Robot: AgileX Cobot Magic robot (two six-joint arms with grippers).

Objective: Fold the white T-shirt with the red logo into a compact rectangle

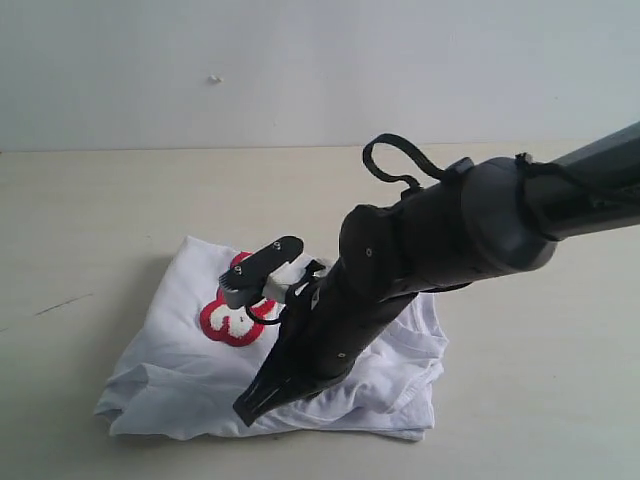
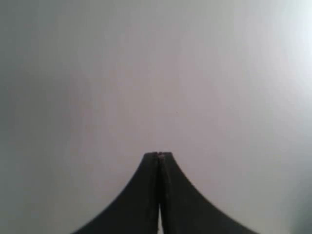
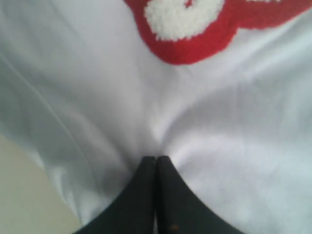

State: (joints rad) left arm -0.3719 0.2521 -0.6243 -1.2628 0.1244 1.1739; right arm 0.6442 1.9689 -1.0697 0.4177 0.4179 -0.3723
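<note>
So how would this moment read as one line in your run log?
white T-shirt: folded on table, red logo partly showing | right gripper: shut, tip on the shirt | left gripper: shut, empty

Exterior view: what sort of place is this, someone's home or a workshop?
Likely a robotics lab or test bench, not a home: a bare beige tabletop, a blank pale wall, and a black jointed robot arm over a folded white cotton T-shirt.
</note>
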